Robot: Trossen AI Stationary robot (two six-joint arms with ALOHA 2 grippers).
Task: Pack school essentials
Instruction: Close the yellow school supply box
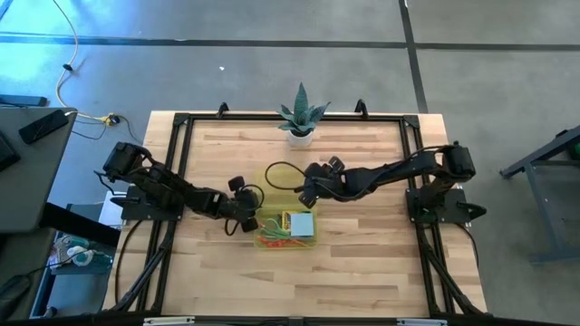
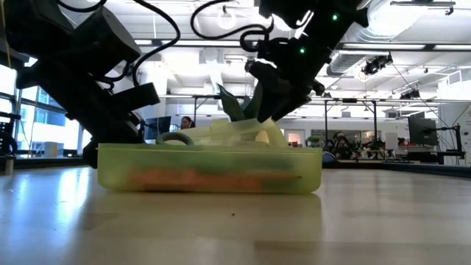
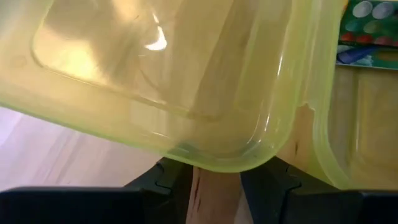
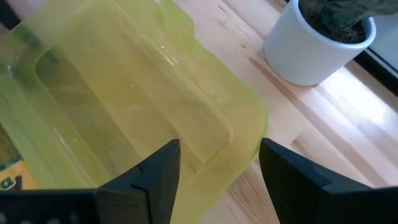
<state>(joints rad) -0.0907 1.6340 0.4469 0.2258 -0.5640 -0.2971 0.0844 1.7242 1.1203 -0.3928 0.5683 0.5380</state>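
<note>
At the middle of the room:
Table: a pale wooden plank table (image 1: pixel 362 272) edged by a black metal frame (image 1: pixel 181 172), with a grey floor all round it.
Left arm: a dark jointed arm reaching in from the table's left edge towards the centre; its left gripper (image 1: pixel 243 217) sits just left of the case, and in the left wrist view its two dark fingers (image 3: pixel 169 180) stand a narrow gap apart at the rim of the raised lid, holding nothing that I can make out.
Right arm: a dark jointed arm stretching in from the right edge; its right gripper (image 1: pixel 310 190) hangs just beyond the far side of the case, fingers (image 4: pixel 155 169) spread wide on either side of the lid's edge, not closed on it.
Case: a translucent yellow-green hinged plastic case (image 2: pixel 210 173) lying open near the table's centre, its lid (image 4: pixel 130 112) tilted up.
Plant: a spiky green plant in a small white pot (image 1: pixel 300 116) at the middle of the far edge, well apart from the case.
School essentials: a light-blue square notepad (image 1: pixel 302 223) lies inside the case at its right end; thin orange and red pencils (image 1: pixel 276 240) lie inside along the near side, showing as an orange blur (image 2: pixel 199 179) through the wall in the low view.
</note>
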